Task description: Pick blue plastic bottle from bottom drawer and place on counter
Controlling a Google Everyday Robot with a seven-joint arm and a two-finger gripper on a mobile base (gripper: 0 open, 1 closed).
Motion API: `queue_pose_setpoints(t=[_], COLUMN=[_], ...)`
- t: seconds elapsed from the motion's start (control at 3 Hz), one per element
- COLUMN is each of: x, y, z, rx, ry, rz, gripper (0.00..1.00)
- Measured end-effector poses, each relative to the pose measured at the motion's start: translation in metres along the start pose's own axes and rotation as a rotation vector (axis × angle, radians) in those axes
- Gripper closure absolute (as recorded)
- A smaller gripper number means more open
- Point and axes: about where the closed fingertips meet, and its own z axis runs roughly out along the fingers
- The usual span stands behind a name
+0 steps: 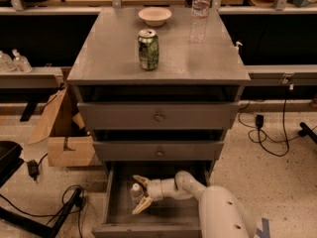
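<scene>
The bottom drawer (119, 217) of the grey cabinet is pulled out. The blue plastic bottle (136, 194), small and clear with a white cap, stands upright inside it at the left. My gripper (140, 195) reaches into the drawer from the right, its white arm coming in from the lower right. Its two pale fingers (141, 180) are spread open, one behind the bottle and one in front, not closed on it. The counter (114, 53) is the grey top of the cabinet.
On the counter stand a green can (148, 49), a white bowl (155, 16) and a tall clear water bottle (199, 13). The two upper drawers are shut. A cardboard box (69, 138) sits on the floor at left, cables lie at both sides.
</scene>
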Motion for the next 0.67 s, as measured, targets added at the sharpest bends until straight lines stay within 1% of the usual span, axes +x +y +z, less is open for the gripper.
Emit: queue_pose_setpoints(t=[0.33,0.67], x=[0.0035,-0.0019], y=[0.0031,0.0057], z=[0.0099,0.0145], rx=[-0.016,-0.022], ry=[0.005,0.003], rz=[-0.015,-0.039], gripper=[0.23,0.46])
